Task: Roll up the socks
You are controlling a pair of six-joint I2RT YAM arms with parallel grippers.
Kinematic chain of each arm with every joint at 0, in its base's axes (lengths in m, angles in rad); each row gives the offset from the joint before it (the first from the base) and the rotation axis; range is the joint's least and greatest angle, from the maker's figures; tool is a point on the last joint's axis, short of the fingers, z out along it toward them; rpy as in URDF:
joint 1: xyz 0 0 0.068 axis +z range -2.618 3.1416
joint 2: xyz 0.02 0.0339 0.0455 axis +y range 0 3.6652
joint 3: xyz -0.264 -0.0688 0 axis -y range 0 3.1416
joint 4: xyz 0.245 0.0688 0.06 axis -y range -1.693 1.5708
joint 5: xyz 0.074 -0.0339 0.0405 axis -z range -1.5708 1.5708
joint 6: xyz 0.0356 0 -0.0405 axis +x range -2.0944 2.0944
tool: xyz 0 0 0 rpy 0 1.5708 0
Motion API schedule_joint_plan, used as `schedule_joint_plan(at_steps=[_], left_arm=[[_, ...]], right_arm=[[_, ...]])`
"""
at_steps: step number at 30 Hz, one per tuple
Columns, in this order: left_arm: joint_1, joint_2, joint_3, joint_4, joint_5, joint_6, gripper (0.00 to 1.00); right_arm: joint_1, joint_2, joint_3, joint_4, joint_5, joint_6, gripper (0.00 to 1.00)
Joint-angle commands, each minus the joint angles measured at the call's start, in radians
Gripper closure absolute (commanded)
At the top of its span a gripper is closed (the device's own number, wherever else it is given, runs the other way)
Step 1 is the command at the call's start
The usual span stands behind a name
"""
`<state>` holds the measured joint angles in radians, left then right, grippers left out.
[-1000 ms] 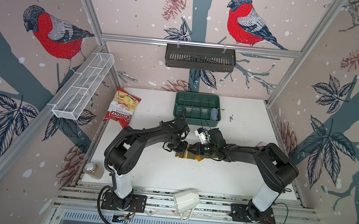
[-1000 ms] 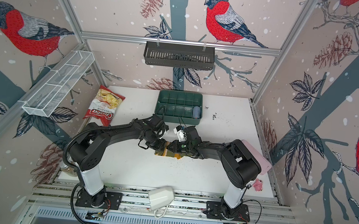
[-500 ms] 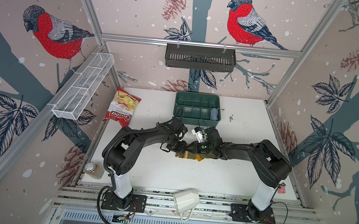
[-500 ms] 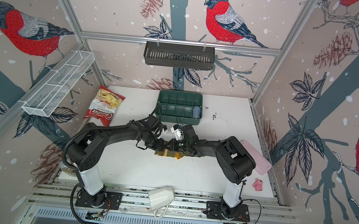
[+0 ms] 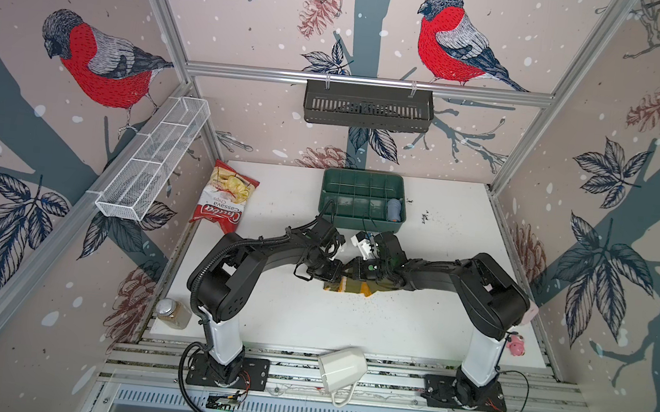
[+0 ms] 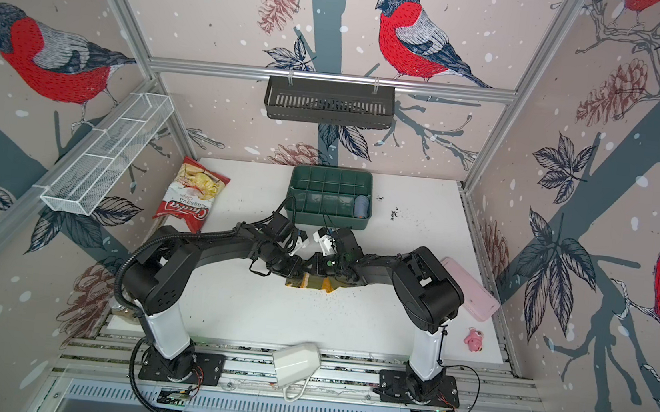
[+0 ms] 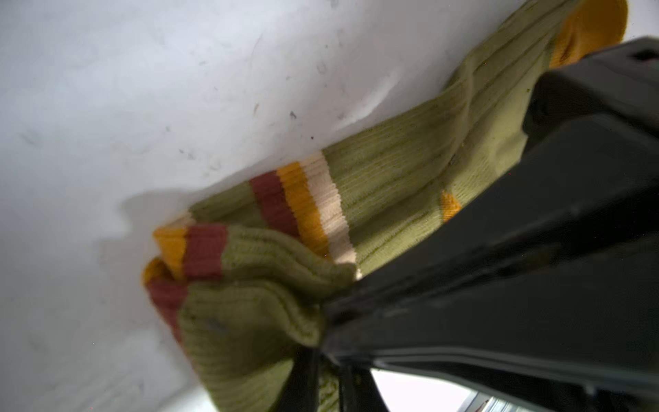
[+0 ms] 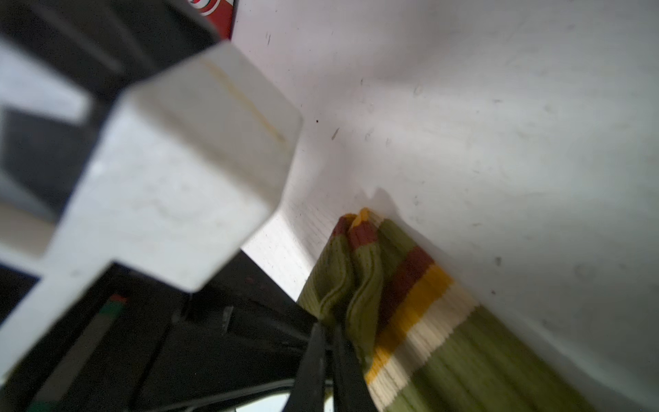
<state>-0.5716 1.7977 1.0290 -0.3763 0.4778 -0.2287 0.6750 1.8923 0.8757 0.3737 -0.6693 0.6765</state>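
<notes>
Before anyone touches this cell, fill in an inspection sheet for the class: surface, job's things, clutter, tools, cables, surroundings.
Surface: white table, with dark crumbs scattered mid-table.
Job's things: socks mid-table, striped cuffs bunched.
Clutter: chips bag; green tray holding a blue-grey roll; jar; pink toy; white mug tipped over on the front rail.
Tools: left tool and right tool both shut, pinching sock folds.
Cables: black conduit along the left arm; cable loops by the bases.
Surroundings: bird-print walls; white wire basket; dark hanging basket.
</notes>
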Motion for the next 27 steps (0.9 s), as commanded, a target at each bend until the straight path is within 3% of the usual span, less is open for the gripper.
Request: schedule_joint_plan(at_steps=[1, 17, 27], left_arm=[[0.006, -0.001, -0.005, 0.008, 0.012, 0.014, 0.85], [0.047, -0.078, -0.026, 0.049, 0.124, 0.011, 0.84], [0.154, -0.136, -0.125, 0.069, 0.156, 0.029, 0.7]], right_arm=[[0.009, 0.018, 0.021, -0.034, 0.001, -0.026, 0.91], [0.009, 0.067, 0.062, -0.218, 0.129, -0.129, 0.92], [0.006, 0.063, 0.06, -0.211, 0.131, -0.13, 0.92]])
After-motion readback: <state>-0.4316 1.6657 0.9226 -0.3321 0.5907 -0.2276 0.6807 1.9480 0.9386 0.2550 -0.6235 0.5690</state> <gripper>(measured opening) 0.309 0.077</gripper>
